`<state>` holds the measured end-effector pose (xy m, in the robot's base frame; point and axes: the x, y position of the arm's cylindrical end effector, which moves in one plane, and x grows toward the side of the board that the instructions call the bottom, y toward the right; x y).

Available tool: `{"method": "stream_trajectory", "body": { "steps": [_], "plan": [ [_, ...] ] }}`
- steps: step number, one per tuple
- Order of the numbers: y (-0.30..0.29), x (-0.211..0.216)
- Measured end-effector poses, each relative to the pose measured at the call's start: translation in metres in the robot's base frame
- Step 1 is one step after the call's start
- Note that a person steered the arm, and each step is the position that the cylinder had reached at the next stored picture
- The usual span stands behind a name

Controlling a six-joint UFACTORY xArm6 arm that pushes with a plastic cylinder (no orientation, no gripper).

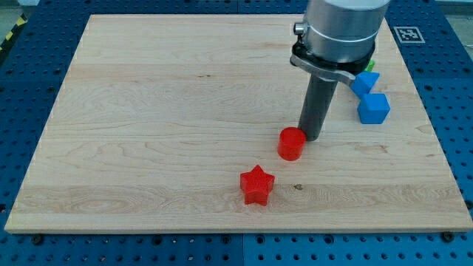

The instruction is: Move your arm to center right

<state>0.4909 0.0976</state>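
My tip rests on the wooden board, right of centre, touching or almost touching the upper right side of a red cylinder. A red star block lies below and to the left of the cylinder. A blue cube sits to the right of the rod. A second blue block, shape unclear, lies just above the cube, partly behind the arm. A green block peeks out at the arm's right edge, mostly hidden.
The arm's grey body hangs over the board's upper right part. Blue perforated table surrounds the board. A fiducial marker sits off the board's top right corner.
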Motion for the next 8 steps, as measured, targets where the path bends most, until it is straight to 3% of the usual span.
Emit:
{"method": "stream_trajectory", "body": {
  "steps": [3,4,5,7,8],
  "plan": [
    [-0.059,0.029],
    [-0.048,0.005],
    [0.011,-0.019],
    [0.109,0.015],
    [0.109,0.018]
  ]
}}
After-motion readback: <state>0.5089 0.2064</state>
